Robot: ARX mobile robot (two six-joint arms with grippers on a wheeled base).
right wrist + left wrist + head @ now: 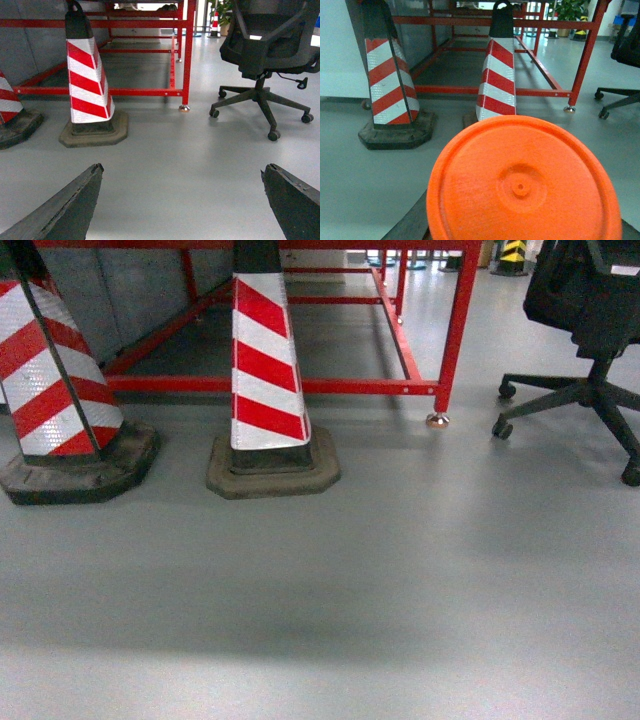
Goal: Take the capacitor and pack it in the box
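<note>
Filling the left wrist view end-on, the capacitor [524, 185] sits clamped in the left gripper [520, 237], apparently carried for packing, while the right gripper [182, 200] gapes wide and empty above grey floor [400, 570]; no box shows.

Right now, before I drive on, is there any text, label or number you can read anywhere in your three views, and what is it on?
None readable.
The cones carry only red and white stripes.
The capacitor, close against the left wrist camera, shows a moulded centre dimple and no print.
The office chair has a pale patch, too blurred to read.
</note>
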